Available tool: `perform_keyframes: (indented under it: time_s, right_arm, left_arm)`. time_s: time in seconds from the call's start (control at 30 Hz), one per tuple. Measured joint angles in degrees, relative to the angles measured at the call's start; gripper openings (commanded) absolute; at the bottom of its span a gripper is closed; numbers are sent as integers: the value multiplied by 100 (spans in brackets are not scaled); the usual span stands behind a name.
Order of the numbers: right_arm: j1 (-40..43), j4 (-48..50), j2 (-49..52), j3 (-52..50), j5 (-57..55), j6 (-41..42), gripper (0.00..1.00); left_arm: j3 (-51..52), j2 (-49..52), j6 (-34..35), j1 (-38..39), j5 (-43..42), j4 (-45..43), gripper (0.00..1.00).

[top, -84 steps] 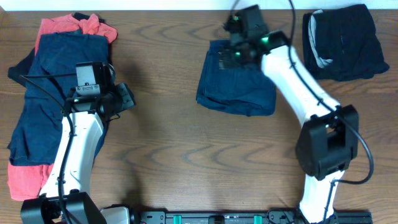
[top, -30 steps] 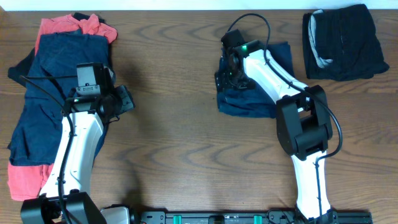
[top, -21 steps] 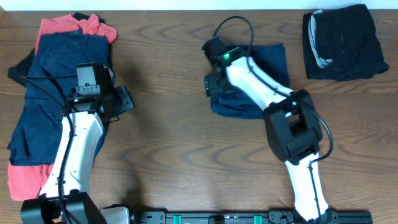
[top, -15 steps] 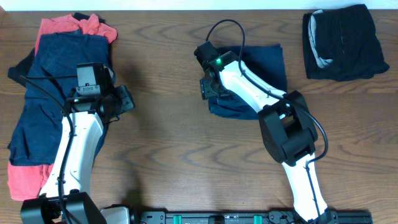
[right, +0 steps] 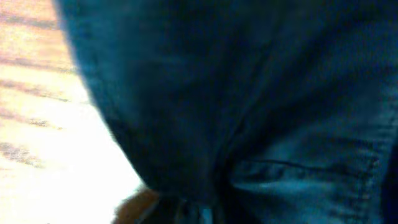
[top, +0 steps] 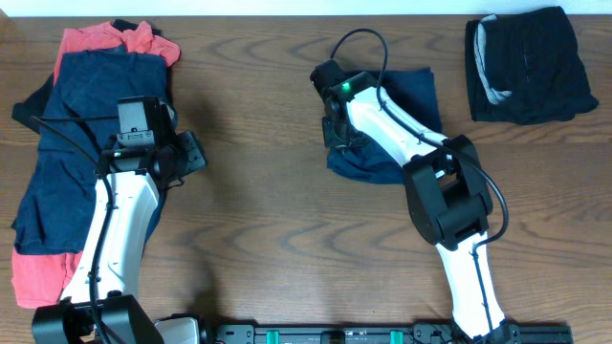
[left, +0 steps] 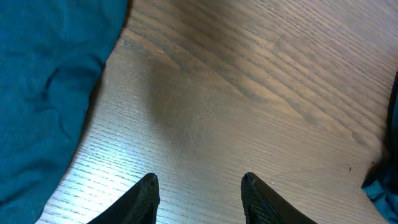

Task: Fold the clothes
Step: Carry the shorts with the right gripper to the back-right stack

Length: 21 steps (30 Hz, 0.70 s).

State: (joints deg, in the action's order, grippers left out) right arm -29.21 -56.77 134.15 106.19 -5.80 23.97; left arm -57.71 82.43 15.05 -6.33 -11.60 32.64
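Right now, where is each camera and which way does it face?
Overhead: above the table, facing straight down; left arm, right arm show.
Left wrist: on the left arm, facing bare wood; open left gripper shows.
Right wrist: on the right arm, close against the folded navy garment; fingers unclear.
Shared: overhead also shows that garment.
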Motion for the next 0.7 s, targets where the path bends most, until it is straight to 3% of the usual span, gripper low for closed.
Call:
perform_keyframes:
  time_s: [0.43, 0.7]
  right_arm:
    - [422, -391, -133, 22, 621, -844, 1]
    - [1062, -603, -1453, 96, 739, -1899, 1]
  left_arm:
    - [0, 0, 0, 0, 0, 0, 46]
    - [0, 0, 0, 0, 0, 0, 46]
